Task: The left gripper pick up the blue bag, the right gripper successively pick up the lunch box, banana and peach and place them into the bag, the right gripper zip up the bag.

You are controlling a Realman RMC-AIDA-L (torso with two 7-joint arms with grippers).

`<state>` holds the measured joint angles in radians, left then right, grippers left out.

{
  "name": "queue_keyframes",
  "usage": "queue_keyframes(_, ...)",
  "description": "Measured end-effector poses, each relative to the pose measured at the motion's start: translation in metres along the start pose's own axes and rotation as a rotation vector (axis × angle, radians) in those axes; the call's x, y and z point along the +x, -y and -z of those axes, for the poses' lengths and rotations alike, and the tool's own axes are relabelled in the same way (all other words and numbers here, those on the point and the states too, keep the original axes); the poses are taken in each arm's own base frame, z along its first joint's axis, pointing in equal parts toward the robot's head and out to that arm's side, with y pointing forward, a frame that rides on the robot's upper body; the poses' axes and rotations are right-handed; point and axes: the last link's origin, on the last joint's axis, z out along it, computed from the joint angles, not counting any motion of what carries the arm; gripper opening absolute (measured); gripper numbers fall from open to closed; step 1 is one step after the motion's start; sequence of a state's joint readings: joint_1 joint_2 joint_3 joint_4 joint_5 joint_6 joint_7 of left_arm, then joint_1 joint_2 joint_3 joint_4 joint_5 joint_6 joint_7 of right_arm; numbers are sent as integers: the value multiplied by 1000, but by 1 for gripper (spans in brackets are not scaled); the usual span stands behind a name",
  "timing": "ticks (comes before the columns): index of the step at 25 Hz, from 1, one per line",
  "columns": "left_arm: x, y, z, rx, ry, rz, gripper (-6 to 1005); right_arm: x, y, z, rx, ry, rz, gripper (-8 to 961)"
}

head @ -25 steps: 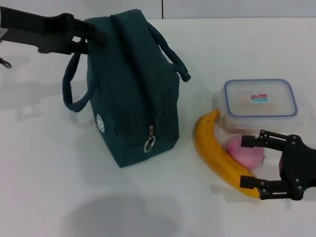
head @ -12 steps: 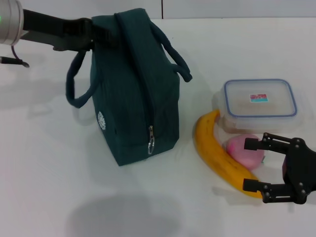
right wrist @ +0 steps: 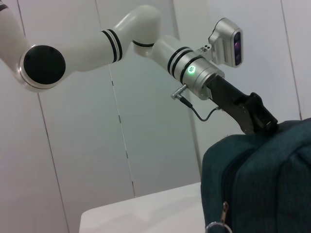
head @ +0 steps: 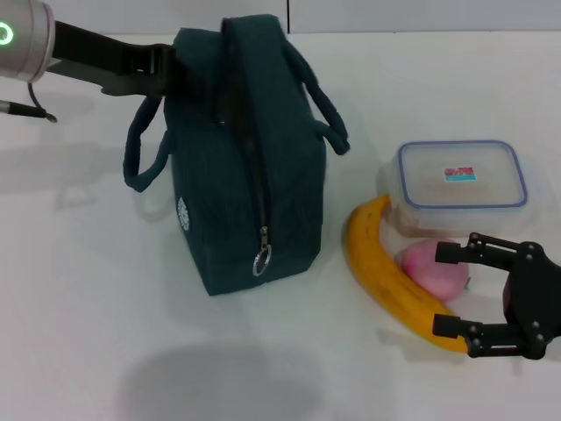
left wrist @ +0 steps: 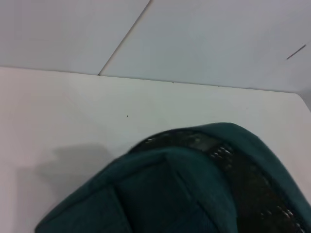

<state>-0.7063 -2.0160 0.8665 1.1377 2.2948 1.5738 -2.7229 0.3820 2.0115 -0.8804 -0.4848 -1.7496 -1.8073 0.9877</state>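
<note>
Head view shows our left gripper (head: pixel 171 72) clamped on the bag (head: pixel 250 167)'s far top end; we should lift steadily. Our right gripper (head: pixel 447 289), fingers wide apart and empty, waits right of the bag near banana (head: pixel 386 276), peach (head: pixel 434 267), box (head: pixel 460 180).

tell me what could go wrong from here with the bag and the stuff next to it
1. The blue bag looks zipped shut, its zipper pull hanging at the near end, so nothing can go in until it is opened.
2. The left gripper holds only the bag's far top edge; the bag might tip or swing when lifted.
3. The open right gripper straddles the banana and peach, which crowd the lunch box; reaching for it could knock them.
</note>
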Motion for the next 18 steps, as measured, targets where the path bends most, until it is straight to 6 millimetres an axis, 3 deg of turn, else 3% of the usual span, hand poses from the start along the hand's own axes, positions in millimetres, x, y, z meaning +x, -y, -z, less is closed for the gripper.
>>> queue_keyframes(7,0,2,3,-3,-10,59,48,-3,4,6,16,1,-12,840)
queue_keyframes(18,-23,13,16,-12,22,163,46,-6,13,25,114,22,-92,839)
